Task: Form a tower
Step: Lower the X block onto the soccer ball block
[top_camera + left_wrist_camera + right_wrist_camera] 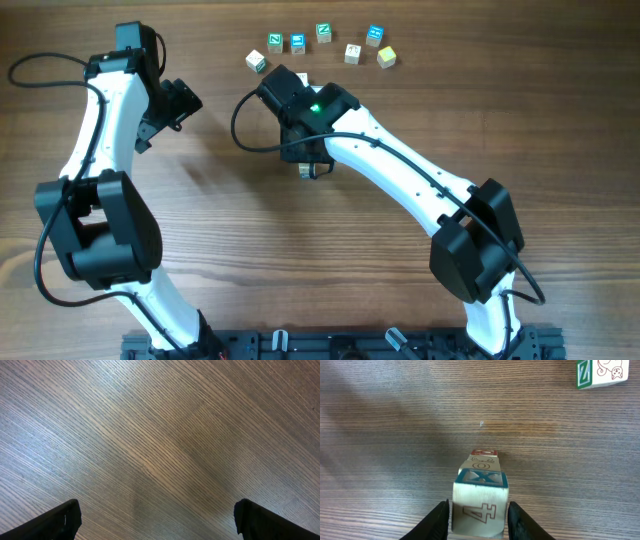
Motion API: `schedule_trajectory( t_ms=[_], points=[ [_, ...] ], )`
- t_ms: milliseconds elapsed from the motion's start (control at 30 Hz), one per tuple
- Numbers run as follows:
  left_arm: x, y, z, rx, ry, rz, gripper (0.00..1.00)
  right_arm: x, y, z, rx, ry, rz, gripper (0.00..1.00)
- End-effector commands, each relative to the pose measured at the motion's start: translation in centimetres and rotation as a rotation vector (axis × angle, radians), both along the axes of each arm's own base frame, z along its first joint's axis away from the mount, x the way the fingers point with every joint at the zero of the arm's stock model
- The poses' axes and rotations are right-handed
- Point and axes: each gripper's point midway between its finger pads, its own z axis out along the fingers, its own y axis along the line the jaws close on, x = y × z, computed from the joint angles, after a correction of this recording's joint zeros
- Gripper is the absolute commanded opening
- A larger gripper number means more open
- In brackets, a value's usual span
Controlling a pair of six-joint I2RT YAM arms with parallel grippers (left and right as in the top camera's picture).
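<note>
The tower (pixel 481 491) is a slim stack of pale letter cubes seen end-on in the right wrist view. Its nearest cube shows a "4" and a blue-trimmed face, and faces with brown and red marks show beyond it. My right gripper (pixel 479 512) straddles that nearest cube, open by a narrow gap on each side. From overhead the right gripper (pixel 306 160) covers the stack, and only a sliver of the tower (pixel 309 171) shows. The left gripper (pixel 176 106) hangs far left, and in its wrist view the left gripper (pixel 157 522) is open wide over bare wood.
Several loose letter cubes lie in a row at the table's far edge, from a white one (pixel 257 62) to a yellow one (pixel 386 57). One green "Z" cube (pixel 600 372) shows at the top right of the right wrist view.
</note>
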Motion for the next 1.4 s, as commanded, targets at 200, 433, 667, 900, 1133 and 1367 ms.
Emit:
schedule_trajectory(
  t_ms=[200,433,667,900,1133,1367],
  points=[
    [0.4,0.3,1.7,0.019,-0.043,0.003,1.00,-0.1,-0.2,-1.3,-0.025,0.016,-0.013,0.38],
    [0.4,0.3,1.7,0.018,-0.043,0.003,1.00,0.1,-0.1,-1.2,-0.018,0.009,-0.013,0.37],
    [0.4,0.3,1.7,0.018,-0.043,0.003,1.00,0.1,0.1,-1.2,-0.009,0.011,-0.011,0.36],
    [0.4,0.3,1.7,0.019,-0.043,0.003,1.00,-0.3,-0.2,-1.3,-0.024,0.025,-0.011,0.63],
    [0.4,0.3,1.7,0.019,-0.043,0.003,1.00,-0.1,-0.1,-1.6,-0.018,0.019,-0.012,0.64],
    [0.4,0.3,1.7,0.019,-0.043,0.003,1.00,-0.2,-0.2,-3.0,-0.019,0.020,-0.012,0.64]
  ],
)
